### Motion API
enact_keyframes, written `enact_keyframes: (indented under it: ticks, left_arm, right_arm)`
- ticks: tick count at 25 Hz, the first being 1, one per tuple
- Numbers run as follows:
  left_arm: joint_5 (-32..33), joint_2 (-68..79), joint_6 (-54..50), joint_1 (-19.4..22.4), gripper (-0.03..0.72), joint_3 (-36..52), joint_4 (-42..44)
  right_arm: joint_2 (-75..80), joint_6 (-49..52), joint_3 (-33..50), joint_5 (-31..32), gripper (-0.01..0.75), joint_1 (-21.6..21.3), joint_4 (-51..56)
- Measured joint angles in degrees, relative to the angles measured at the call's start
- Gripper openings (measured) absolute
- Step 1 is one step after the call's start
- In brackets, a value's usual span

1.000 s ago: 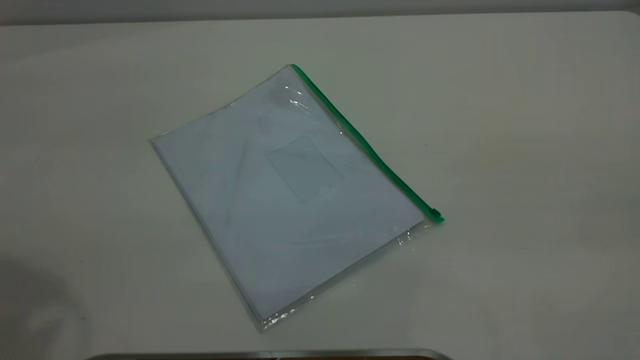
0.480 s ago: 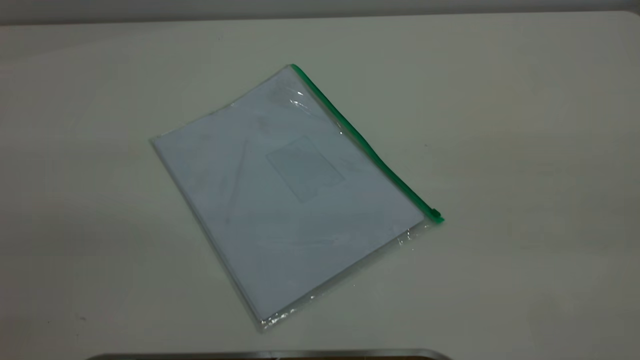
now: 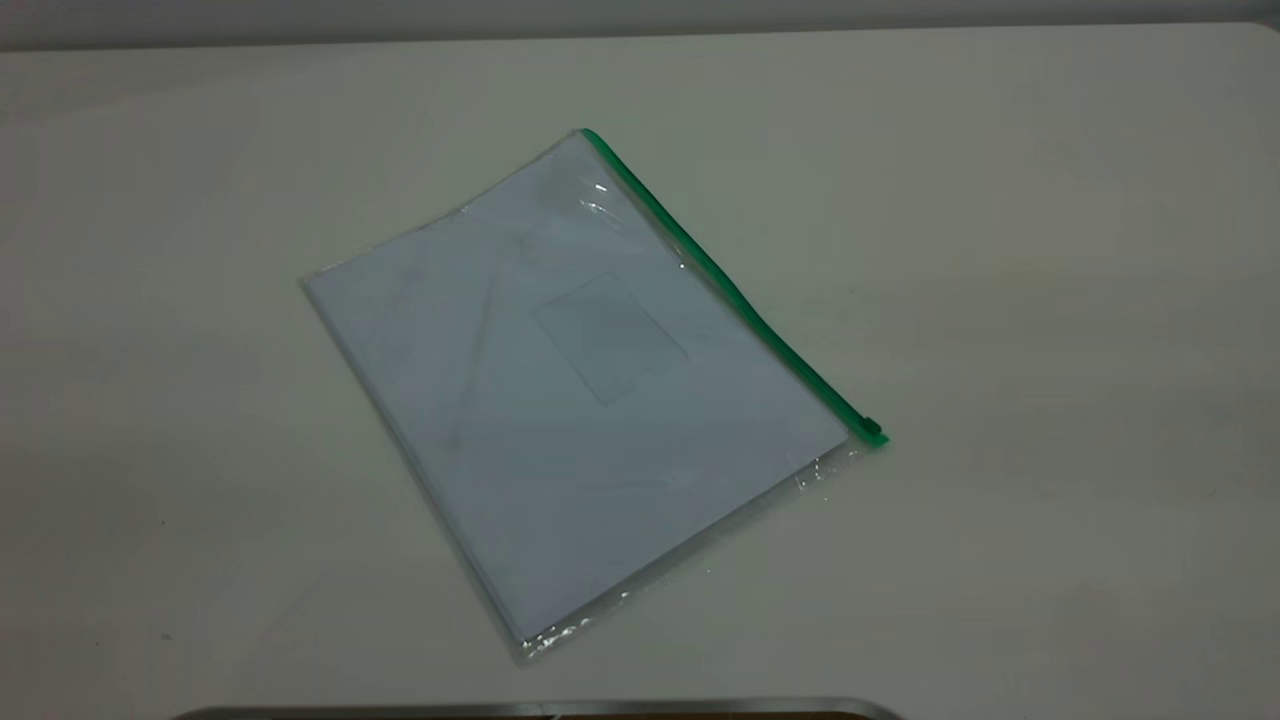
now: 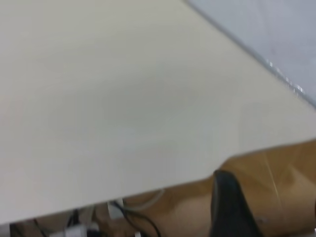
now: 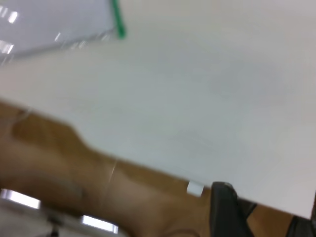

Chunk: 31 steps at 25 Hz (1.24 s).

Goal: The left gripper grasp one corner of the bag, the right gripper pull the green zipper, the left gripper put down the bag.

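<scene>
The bag lies flat and slanted on the table, a clear pouch with white sheets and a small pocket. The green zipper runs along its far right edge, with the slider tab at the near right corner. Neither gripper shows in the exterior view. The left gripper is off the table's edge, far from the bag's corner. The right gripper also sits past the table's edge, well away from the bag and the zipper's end.
The white table carries only the bag. A metal rim shows at the front edge in the exterior view. Brown floor and cables lie below the table edge in the left wrist view.
A dark shadow over the table's front left corner has faded away. The bag has not moved.
</scene>
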Motion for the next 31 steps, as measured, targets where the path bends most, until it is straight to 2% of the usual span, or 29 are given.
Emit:
enact_keyframes:
  ticks: [3,7,10,17,31]
  left_arm:
    - [0.3,-3.2,0.0,0.0,0.472,0.0,0.0]
    - [0.5,-6.3,0.0,0.0,0.472,0.0,0.0]
    - [0.7,-8.4,0.0,0.0,0.472,0.0,0.0]
    - [0.7,-8.6,0.0,-1.4,0.472,0.0,0.0]
    - [0.7,-8.7,0.0,-1.6,0.472,0.0,0.0]
  right_arm:
    - [-6.1,0.0,0.0,0.4,0.445,-5.0,0.0]
    - [-15.8,0.0,0.0,0.8,0.445,-8.3,0.0]
    - [-20.5,0.0,0.0,1.4,0.445,-8.4,0.0]
    - [-20.6,0.0,0.0,1.5,0.445,-8.4,0.0]
    - [-20.6,0.0,0.0,1.5,0.445,-8.4,0.0]
